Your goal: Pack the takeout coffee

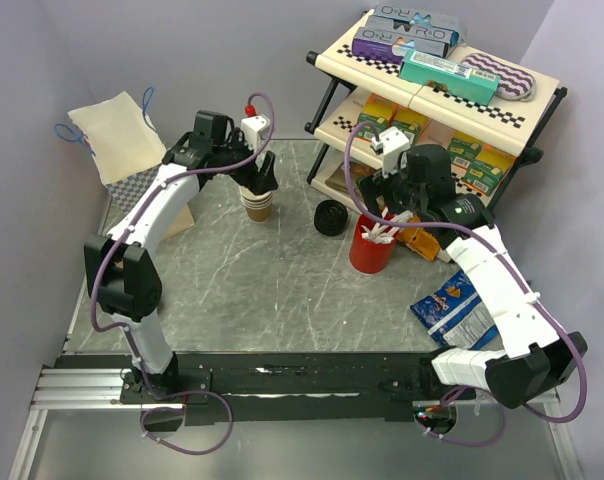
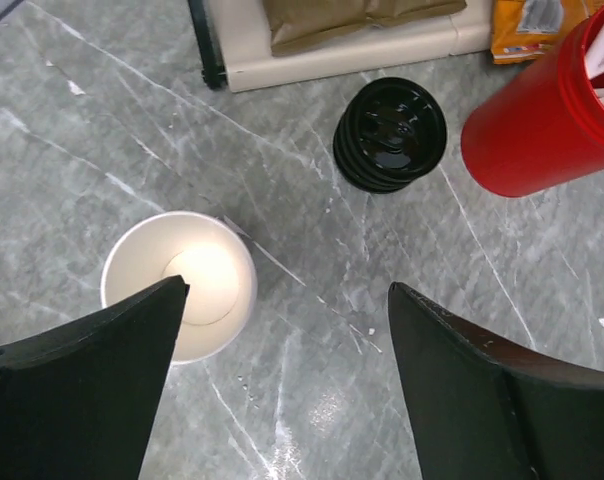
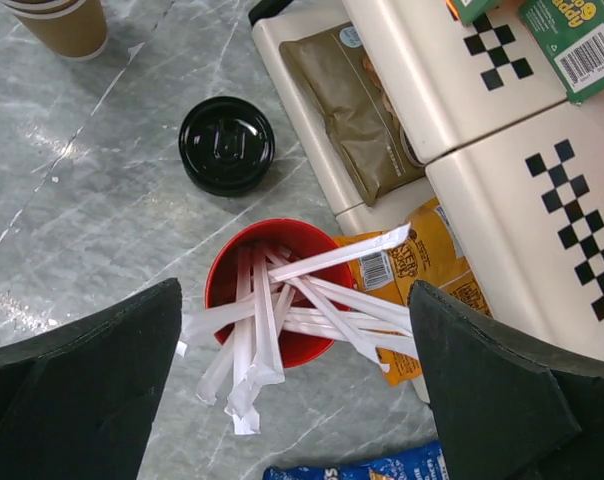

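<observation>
Left gripper (image 2: 287, 292), jaws apart, hovers with a lidless brown paper cup (image 2: 197, 270) under its left finger: better to centre over the rim before closing. A stack of round black plastic lids (image 2: 390, 133) lies ahead-right. Right gripper (image 3: 294, 295), jaws wide, hangs over a red cup of white stirrers (image 3: 220, 275). No lidded coffee cup shows.

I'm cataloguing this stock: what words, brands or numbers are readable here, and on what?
"appy": part of a word on the green box, seen from the right wrist; its barcode digits are too small to read.
On the purple boxes: large pale letters, partly readable, roughly "O-R-O".
On the yellow packet: print too small to read.
On the blue bag: logo unreadable.
On the black lids: embossed marks, unreadable.
</observation>
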You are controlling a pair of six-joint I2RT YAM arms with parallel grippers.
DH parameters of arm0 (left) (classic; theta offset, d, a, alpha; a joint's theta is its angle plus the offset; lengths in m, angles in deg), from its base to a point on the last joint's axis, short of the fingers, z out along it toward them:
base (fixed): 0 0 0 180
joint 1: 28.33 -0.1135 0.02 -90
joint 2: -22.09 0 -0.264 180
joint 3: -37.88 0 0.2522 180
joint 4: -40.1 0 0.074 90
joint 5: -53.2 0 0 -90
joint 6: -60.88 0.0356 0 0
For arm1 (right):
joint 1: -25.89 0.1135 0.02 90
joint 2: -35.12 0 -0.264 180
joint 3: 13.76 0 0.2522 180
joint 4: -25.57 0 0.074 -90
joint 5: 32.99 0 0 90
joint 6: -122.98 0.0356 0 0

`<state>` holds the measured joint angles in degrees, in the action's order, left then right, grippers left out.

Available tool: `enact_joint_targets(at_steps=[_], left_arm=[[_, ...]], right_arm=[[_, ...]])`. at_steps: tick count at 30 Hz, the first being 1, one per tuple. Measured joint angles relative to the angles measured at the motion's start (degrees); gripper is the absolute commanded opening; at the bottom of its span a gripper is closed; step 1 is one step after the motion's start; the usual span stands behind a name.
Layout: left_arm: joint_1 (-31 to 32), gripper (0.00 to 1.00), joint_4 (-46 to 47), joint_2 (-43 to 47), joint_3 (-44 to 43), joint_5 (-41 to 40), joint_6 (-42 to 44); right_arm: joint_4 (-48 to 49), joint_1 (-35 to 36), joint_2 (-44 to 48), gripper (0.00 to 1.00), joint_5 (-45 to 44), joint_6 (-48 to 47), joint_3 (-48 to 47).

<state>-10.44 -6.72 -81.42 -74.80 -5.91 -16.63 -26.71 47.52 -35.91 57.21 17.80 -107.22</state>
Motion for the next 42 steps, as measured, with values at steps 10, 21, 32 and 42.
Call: enact_joint_targets(at_steps=[10,21,32,42], left_arm=[[0.0,0.78,-0.3,3.1,-0.2,-0.5,6.4],[0.4,0.57,2.3,-2.0,-1.7,-0.3,6.4],[0.6,0.55,3.4,-8.9,-3.6,-2.8,1.5],[2.6,0.49,-0.2,-6.9,-1.2,-10.2,0.3]], right_arm=[[-0.2,0.0,0.0,1.00,2.7,-6.6,-0.2],[-2.1,0.0,3.0,1.00,4.9,-10.2,4.4],[-2.9,-0.3,3.1,1.00,5.5,-10.7,5.2],[-2.8,-0.8,3.0,1.00,6.6,-10.7,6.0]])
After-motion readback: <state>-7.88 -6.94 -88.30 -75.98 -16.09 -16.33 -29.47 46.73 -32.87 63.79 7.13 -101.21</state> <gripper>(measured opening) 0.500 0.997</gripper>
